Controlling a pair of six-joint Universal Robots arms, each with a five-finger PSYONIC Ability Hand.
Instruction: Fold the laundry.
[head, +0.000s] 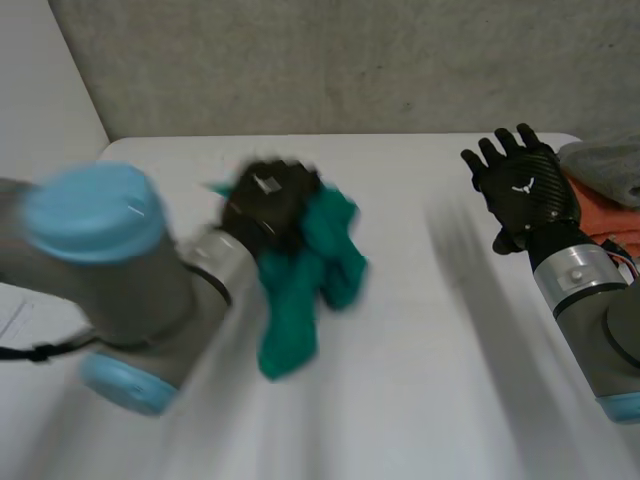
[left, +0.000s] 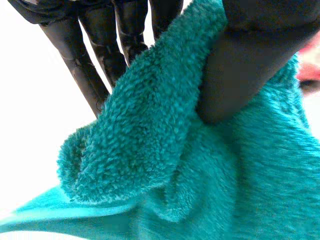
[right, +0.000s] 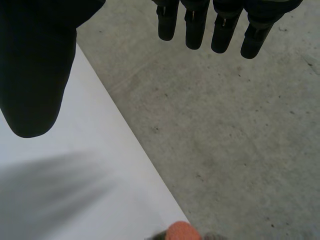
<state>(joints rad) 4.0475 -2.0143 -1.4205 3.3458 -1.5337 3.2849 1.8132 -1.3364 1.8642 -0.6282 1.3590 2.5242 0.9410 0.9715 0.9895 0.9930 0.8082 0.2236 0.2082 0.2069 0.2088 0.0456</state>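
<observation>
Left hand (head: 268, 205): is gripping the teal cloth (head: 305, 280), over the table's left-centre area. In the left wrist view the thumb (left: 245, 65) is pressing into a thick fold of it, and the fingers (left: 95, 60) are running down behind that fold, so the fold is being pinched between them.
Teal cloth, position: is hanging from the left hand and trailing toward the table's near side. I cannot tell whether its lower end is touching the table (head: 420, 350).
Teal cloth, texture: is showing a deep, fuzzy terry pile. It is soft and thick and is bunching into rounded rolls and folds rather than lying flat.
Teal cloth, shape: is drooping in two uneven lobes, one long and narrow, the other shorter and wider.
Right hand (head: 525, 190): is holding nothing, with its fingers (right: 192, 25) straight and spread. It is hovering over the table's far right part, palm facing away from the head camera, well apart from the teal cloth.
Grey cloth (head: 605, 165): is lying in a soft heap on an orange cloth (head: 600, 215) at the table's right edge, just beside the right hand.
Table: is presenting a smooth, matte white top.
Wall (head: 330, 60): is showing rough, speckled grey concrete behind the table.
Left arm (head: 110, 280): is showing a grey cylindrical joint with rounded light-blue caps.
</observation>
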